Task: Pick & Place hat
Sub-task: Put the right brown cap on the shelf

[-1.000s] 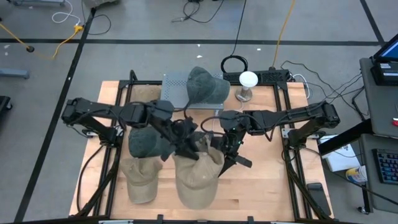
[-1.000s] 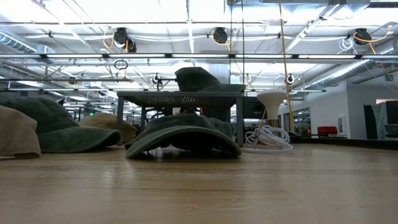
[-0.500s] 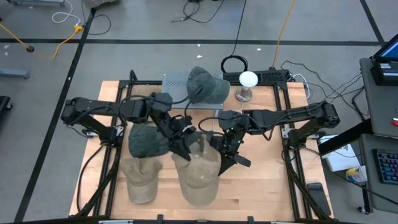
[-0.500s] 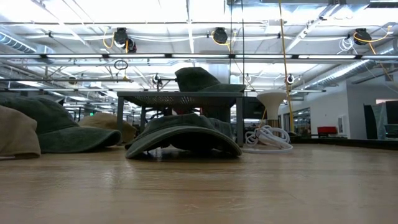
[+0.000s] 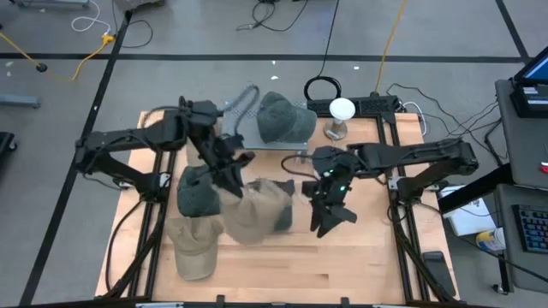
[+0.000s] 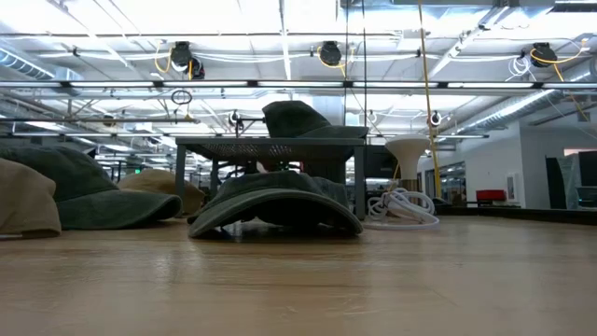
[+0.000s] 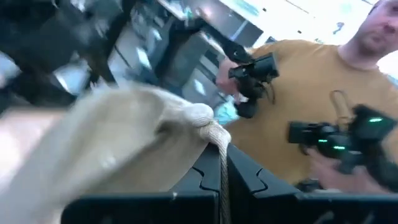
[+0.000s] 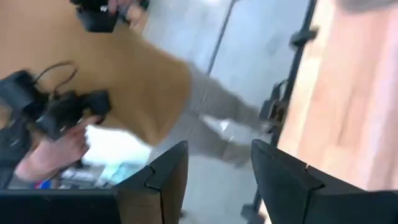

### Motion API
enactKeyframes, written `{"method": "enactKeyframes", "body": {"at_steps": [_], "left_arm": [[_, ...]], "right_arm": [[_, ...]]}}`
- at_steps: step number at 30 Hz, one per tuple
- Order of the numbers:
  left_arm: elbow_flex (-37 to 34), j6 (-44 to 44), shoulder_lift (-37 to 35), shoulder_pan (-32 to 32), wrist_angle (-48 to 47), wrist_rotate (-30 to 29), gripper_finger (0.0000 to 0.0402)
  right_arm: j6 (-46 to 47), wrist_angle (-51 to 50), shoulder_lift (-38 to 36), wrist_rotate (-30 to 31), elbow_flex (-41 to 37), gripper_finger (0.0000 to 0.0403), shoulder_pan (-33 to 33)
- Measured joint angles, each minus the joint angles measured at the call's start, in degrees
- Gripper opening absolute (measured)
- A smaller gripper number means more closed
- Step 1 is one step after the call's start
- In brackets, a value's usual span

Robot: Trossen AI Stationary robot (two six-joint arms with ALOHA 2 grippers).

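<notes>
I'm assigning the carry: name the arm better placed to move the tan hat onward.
Left. Its hand is shut on the tan hat, lifting it by one edge. The right hand is open and empty beside it.

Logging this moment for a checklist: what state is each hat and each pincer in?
Middle tan hat: gripped, held in the air.
Left pincer: shut on middle tan hat.
Right pincer: open, holding nothing.
Second tan hat: flat on table.
Green hat: resting on table.
Green hat on rack: resting there.
</notes>
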Motion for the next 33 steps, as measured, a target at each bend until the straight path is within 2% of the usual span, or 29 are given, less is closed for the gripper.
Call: {"method": "enactKeyframes", "body": {"at_steps": [3, 7, 11, 15, 20, 24, 26, 29, 33], "left_arm": [[-0.11, 5.39, -3.12, 1.79, -4.1, -2.33, 0.0001], [-0.09, 15.07, -6.5, 3.74, -10.23, -5.95, 0.0001], [-0.04, 26.37, -9.43, 4.59, -16.91, -12.95, 0.0001], [-0.04, 36.53, -11.62, 4.33, -22.77, -25.54, 0.0001], [0.31, 48.24, -12.37, 2.4, -28.24, -42.6, 0.0001], [3.12, 61.4, -11.66, -0.41, -32.83, -58.33, 0.0001], [4.64, 68.03, -10.95, -1.47, -35.02, -63.92, 0.0001], [6.61, 75.58, -10.21, -1.99, -36.06, -68.27, 0.0001], [8.13, 85.55, -10.19, -1.93, -38.1, -70.51, 0.0001]], "right_arm": [[-0.93, -0.78, -2.86, 5.87, 0.02, 0.0173, -0.02], [-3.96, -0.53, -6.63, 16.72, 0.02, 0.0169, -0.01], [-7.67, 0.02, -10.11, 28.12, 0.03, 0.0171, -0.04], [-11.52, -0.06, -12.85, 40.22, 0.04, 0.017, -0.02], [-15.41, -0.05, -14.46, 51.16, 0.04, 0.017, -0.03], [-17.19, -0.1, -14.43, 56.98, 0.07, 0.0171, -0.02], [-17.98, -0.1, -14.41, 58.24, 0.07, 0.0171, -0.02], [-19.33, -0.04, -14.08, 58.34, 0.11, 0.0171, -0.23], [-20.59, -0.06, -14.06, 58.28, 0.11, 0.0171, -0.35]]}}
